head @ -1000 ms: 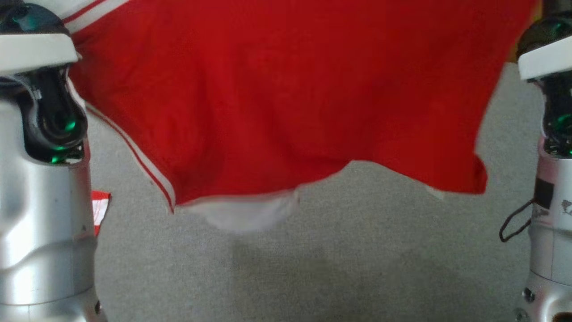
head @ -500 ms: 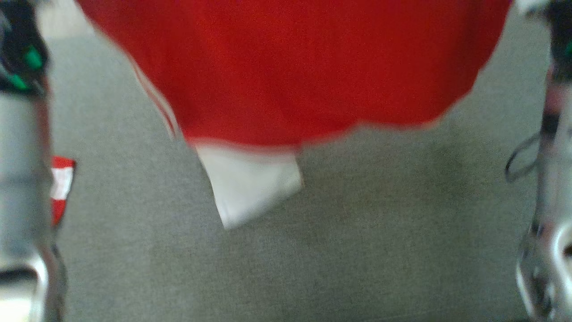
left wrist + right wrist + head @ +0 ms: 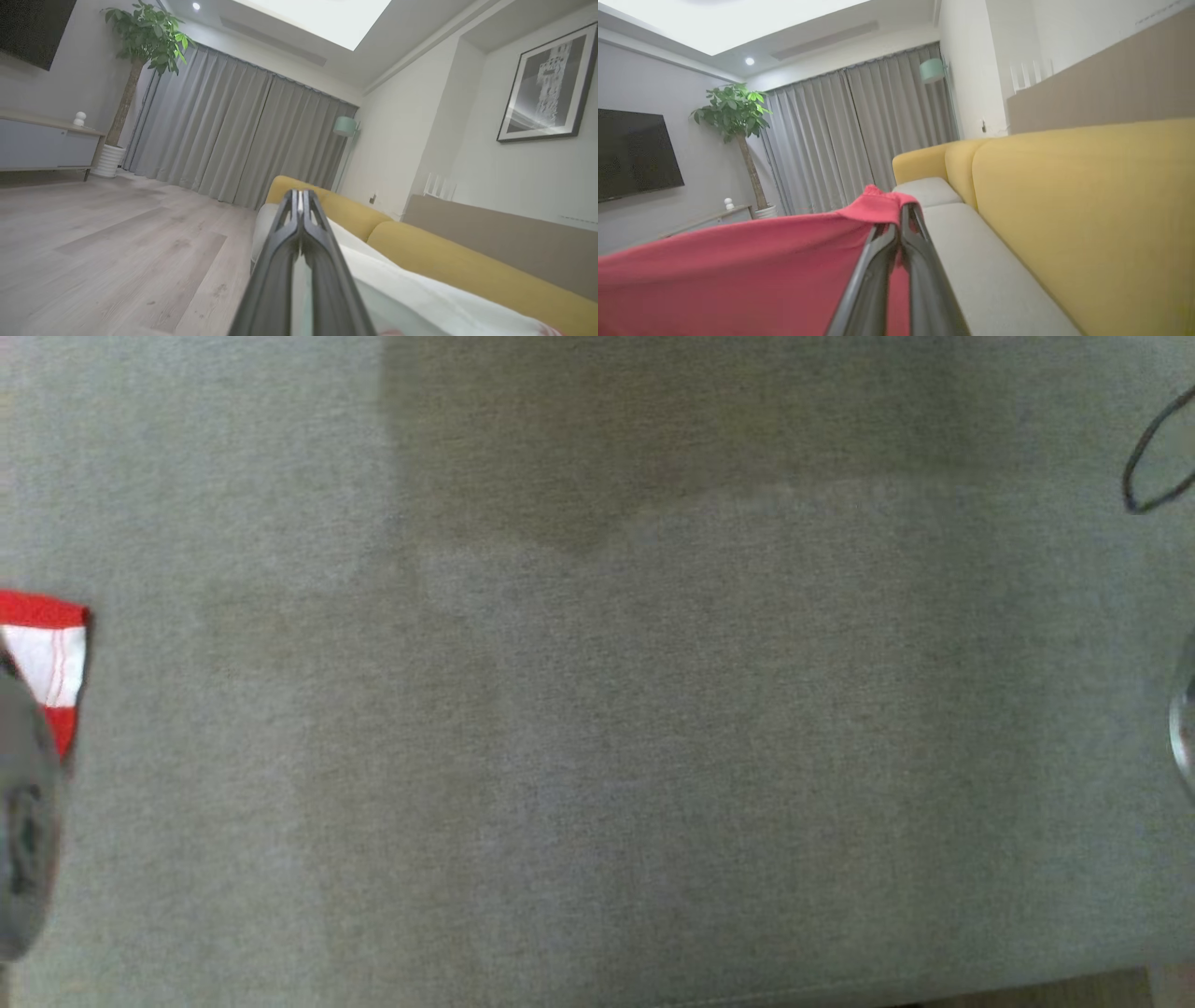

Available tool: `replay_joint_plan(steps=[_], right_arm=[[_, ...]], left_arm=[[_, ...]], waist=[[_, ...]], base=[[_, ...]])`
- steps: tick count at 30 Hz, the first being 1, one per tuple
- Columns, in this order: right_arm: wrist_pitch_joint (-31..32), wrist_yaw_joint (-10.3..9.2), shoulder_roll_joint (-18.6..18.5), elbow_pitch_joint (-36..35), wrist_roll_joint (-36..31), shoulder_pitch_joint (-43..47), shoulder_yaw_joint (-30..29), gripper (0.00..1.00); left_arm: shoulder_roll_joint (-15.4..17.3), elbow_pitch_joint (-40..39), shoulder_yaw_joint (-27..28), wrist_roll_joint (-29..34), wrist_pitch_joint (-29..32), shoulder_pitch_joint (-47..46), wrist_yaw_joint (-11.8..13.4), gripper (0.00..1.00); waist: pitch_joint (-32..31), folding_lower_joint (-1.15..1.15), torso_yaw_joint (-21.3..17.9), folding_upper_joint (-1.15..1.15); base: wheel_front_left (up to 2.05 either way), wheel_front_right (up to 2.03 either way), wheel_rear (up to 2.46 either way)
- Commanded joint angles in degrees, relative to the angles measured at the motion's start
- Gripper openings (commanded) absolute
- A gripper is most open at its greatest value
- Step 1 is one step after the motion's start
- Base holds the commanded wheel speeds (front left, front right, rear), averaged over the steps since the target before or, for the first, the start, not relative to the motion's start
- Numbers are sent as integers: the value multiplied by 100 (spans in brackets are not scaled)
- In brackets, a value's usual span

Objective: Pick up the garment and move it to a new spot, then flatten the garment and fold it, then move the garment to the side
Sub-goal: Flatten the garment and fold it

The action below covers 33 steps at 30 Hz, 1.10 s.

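Right gripper (image 3: 902,223) clenched on a bunched red edge of the garment (image 3: 738,266). The cloth spreads off it on the side away from the sofa (image 3: 1087,200) backrest. Left gripper (image 3: 301,198) has its jaws pressed together too. White cloth trails just beside the fingers and a pale strip sits between them, so I read it as pinching the garment's white part, not fully sure. Garment is up off the sofa, above the grey seat. In the head view one red and white corner shows at the seat's left edge, next to my blurred left forearm, with a broad shadow toward the backrest side. Key relation: cloth spans gripper to gripper, so I judge its long axis runs between my two arms and neither arm is nearer. Step in hand looks like carrying it over the seat. Next is lowering both ends level onto the sofa so it lands flat, not bunched
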Motion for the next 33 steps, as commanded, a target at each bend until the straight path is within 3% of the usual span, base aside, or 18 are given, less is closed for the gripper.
replay_joint_plan(steps=[1,7,12,22,33], right_arm=[[-179,42,-48,123,211,99,162,0],[-15,42,-311,1032,546,1029,1058,0],[646,42,-517,1365,1099,1807,1645,0],[1529,42,-1377,949,1934,2981,2596,0],[2510,42,-2228,260,2686,3908,3636,0]], left_arm=[[202,62,-45,-1,-151,70,-113,0],[56,457,-380,-141,-379,1016,-274,0],[124,323,-1037,-174,-454,2168,-286,0],[613,-341,-1985,-449,-501,3831,-288,0],[1384,-1268,-3096,-682,-85,5022,-288,0]], waist=[[-26,-2,61,0],[-200,-2,199,0],[-395,-2,338,0],[-930,-2,668,0],[-1569,-2,843,0]], base=[[0,0,0],[0,0,0],[0,0,0],[0,0,0],[0,0,0]])
